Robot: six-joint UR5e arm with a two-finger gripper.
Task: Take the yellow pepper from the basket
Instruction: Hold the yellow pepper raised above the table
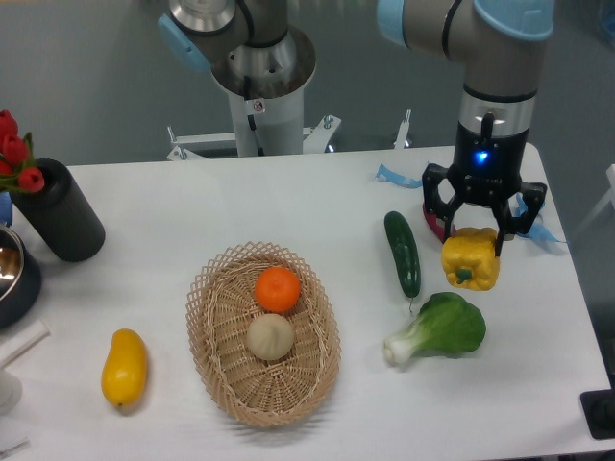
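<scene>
Right of basket (213, 317): end effector (478, 235) gripping yellow pepper (471, 258) (blocky, lobed, green stem).

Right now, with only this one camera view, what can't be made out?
- Pincer pads: hidden behind the yellow pepper, so contact is unclear.
- Whether the pepper rests on the table or hangs above it: no side view.
- Red object behind the pincer: mostly blocked.
- Metal bowl and red flowers: cut off by the left edge.

Glossy, smooth yellow pepper (471, 260); rough woven wicker basket (213, 331); matt white table (288, 202).
</scene>
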